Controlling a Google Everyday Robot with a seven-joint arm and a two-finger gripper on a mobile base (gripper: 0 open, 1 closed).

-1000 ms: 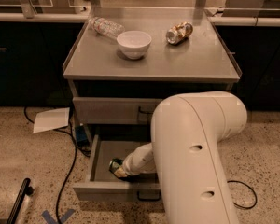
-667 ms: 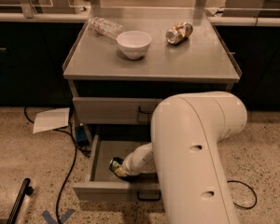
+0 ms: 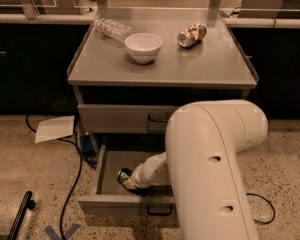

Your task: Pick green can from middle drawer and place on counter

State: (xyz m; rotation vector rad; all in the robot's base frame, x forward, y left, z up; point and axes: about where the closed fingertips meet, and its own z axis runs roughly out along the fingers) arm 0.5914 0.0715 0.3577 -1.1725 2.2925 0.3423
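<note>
While the pincer (image 3: 130,183) sits low inside the open middle drawer (image 3: 109,165), right against the green can (image 3: 123,175) near the drawer's front left, I cannot tell whether it is spread, closed or already clamped on the can, because the pale wrist and the bulky white arm (image 3: 210,174) cover that spot. That doubt is the main risk as I judge it: the can is shiny and looks tilted rather than upright, so a shallow or off-centre hold could let it slip on the way up and drop back or roll toward the drawer's rear. The way straight up is clear, since the open drawer sticks out past the closed one above, but a lift that drifts back could knock the can or the wrist against it or against the front edge of the tabletop (image 3: 190,69). Up there, a white bowl (image 3: 143,46), a brown-gold can (image 3: 192,35) on its side and a plastic bottle (image 3: 111,28) crowd the back half, so a careless set-down could nudge one of them; the bare front part looks safer. Compared with the earlier frames, little visibly differs: the arm has shifted slightly to the right, the green can lies in the same place, and the things on top are unmoved
</note>
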